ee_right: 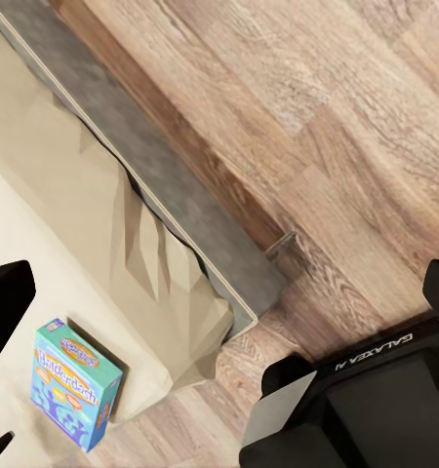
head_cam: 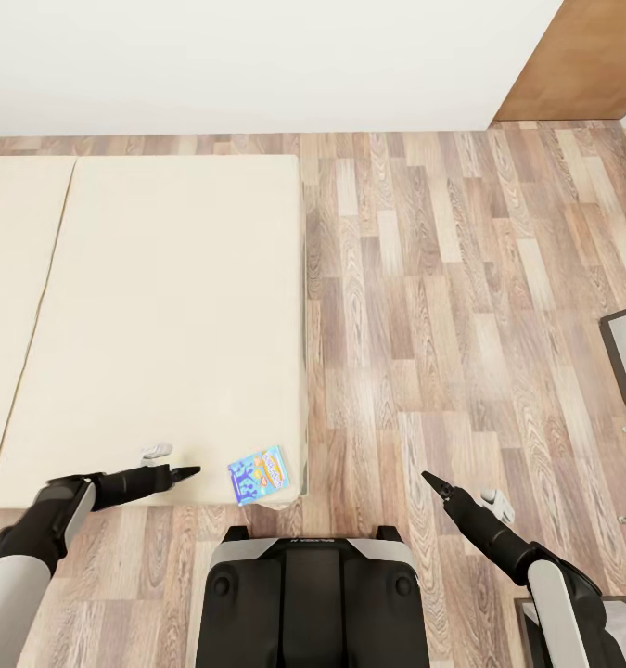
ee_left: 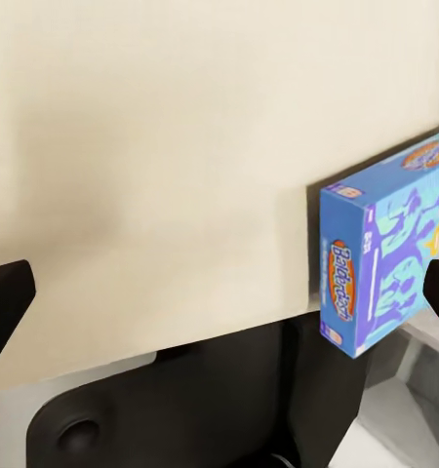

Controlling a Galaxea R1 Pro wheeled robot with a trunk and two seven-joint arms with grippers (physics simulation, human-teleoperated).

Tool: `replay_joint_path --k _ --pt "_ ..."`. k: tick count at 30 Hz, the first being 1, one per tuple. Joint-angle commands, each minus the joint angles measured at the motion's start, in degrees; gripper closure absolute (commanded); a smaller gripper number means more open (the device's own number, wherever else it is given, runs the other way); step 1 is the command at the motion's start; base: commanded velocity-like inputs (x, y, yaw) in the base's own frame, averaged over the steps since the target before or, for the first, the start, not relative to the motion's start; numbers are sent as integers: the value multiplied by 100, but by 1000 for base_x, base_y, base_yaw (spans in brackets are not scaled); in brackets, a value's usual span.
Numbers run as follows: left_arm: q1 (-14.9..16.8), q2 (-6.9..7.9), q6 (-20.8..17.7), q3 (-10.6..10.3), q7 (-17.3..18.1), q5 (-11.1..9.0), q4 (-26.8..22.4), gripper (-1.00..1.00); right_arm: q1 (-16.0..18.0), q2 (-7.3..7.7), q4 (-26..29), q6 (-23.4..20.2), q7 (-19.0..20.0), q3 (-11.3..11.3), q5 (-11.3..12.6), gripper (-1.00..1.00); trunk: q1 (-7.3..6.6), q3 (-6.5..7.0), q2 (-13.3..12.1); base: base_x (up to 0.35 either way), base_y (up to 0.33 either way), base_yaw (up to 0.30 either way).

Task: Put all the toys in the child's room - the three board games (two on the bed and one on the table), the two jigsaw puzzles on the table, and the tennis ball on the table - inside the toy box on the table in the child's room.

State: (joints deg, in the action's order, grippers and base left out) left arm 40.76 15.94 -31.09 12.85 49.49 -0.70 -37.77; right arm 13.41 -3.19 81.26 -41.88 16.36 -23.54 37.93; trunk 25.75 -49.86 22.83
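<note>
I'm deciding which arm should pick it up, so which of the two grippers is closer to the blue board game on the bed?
The left gripper: it hovers over the bed just beside the blue board game. The right gripper hangs over the wood floor, farther off.

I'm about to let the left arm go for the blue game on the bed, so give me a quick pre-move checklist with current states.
1. Blue board game in sight, lying near the bed corner: ok.
2. Left gripper beside the box, not touching it: ok.
3. Left fingers apart and empty: ok.
4. Right gripper over the floor, away from the box: ok.
5. Second game on the bed: none in sight.
</note>
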Motion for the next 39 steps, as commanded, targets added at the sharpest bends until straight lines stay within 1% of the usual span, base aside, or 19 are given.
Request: replay_joint_path --k 1,4,5,9,10,17,29,36,37,39 --pt "2 -49 -51 15 -15 -7 -5 -100 4 -7 4 -40 25 -19 -5 -100 3 -6 9 0 0 0" --pt "2 -132 -53 11 -99 -8 -10 -100 4 -7 4 -40 25 -19 -5 -100 3 -6 9 0 0 0" --pt "2 -197 -54 10 -169 -12 -15 -100 4 -7 4 -40 25 -19 -5 -100 3 -6 9 0 0 0" --pt "2 -327 -59 8 -290 -16 -28 -100 4 -7 4 -40 25 -19 -5 -100 3 -6 9 0 0 0" --pt "2 -381 -61 8 -328 -16 -34 -100 4 -7 4 -40 25 -19 -5 -100 3 -6 9 0 0 0" --pt "2 -480 -81 7 -382 -18 -47 -100 4 -7 4 -40 25 -19 -5 -100 3 -6 9 0 0 0" --pt "2 -567 -122 2 -385 -18 -55 -100 4 -7 4 -40 25 -19 -1 -100 3 -6 9 0 0 0" --pt "2 -758 -125 -1 -417 -5 -55 -100 4 -7 4 -40 25 -19 3 -100 3 -6 9 0 0 0" --pt "2 -808 -125 -1 -461 -3 -55 -100 4 -7 4 -40 25 -19 3 -100 3 -6 9 0 0 0" --pt "2 -861 -122 -3 -534 -4 -55 -100 4 -7 4 -40 25 -19 2 -100 3 -6 9 0 0 0"
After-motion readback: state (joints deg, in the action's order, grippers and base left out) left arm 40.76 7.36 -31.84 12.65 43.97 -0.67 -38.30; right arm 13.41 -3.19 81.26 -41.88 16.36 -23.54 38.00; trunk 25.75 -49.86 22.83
